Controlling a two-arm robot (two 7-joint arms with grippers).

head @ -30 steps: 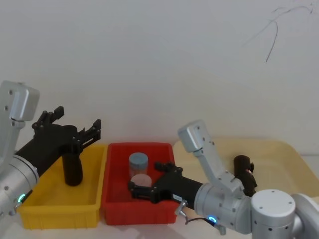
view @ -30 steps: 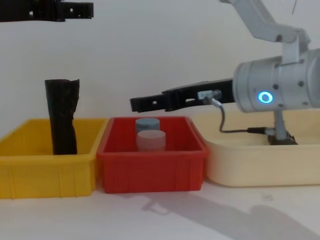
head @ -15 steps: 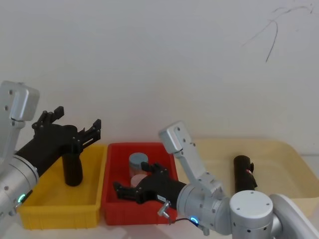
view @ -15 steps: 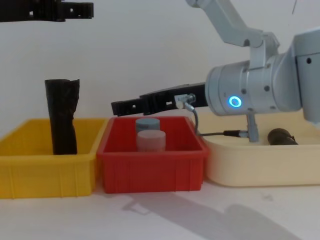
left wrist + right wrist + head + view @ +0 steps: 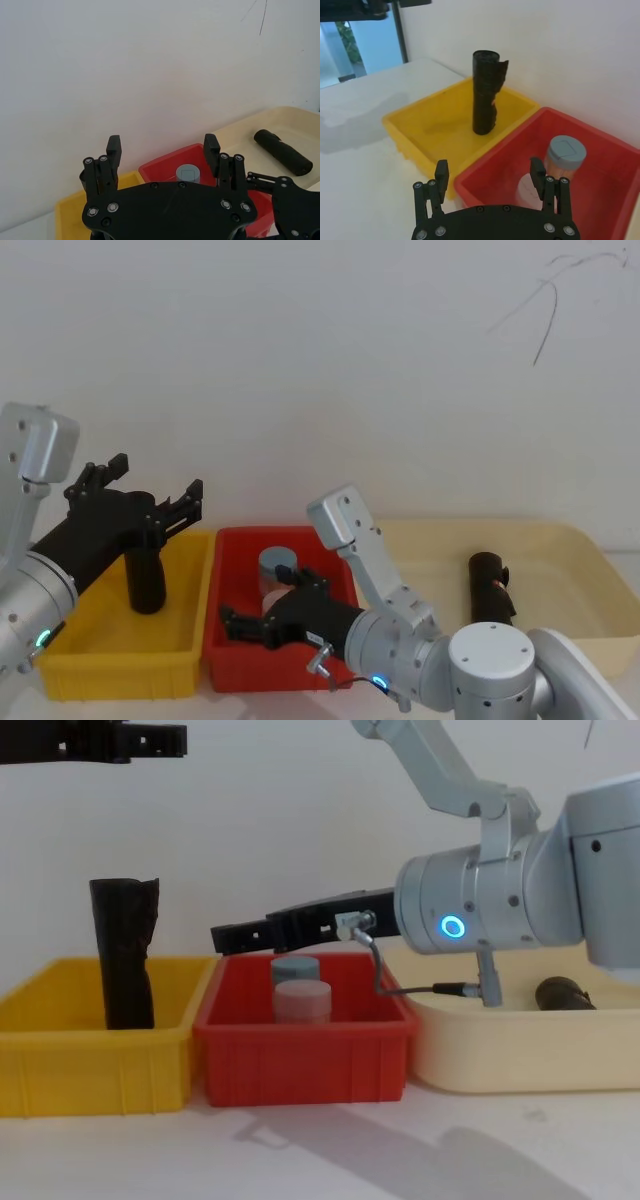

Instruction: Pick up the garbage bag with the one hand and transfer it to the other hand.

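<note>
The right gripper is being held level over the red bin, jaws apart; the left gripper is being kept raised, jaws apart

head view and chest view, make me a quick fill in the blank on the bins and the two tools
1. The tall black roll stands upright in the ____ bin.
2. The two lidded jars sit in the ____ bin.
3. The garbage bag lies in the ____ tray.
4. The right tool, fingers open, reaches over the ____ bin, while the left tool is above the yellow one.

Missing words: yellow; red; cream; red
</note>
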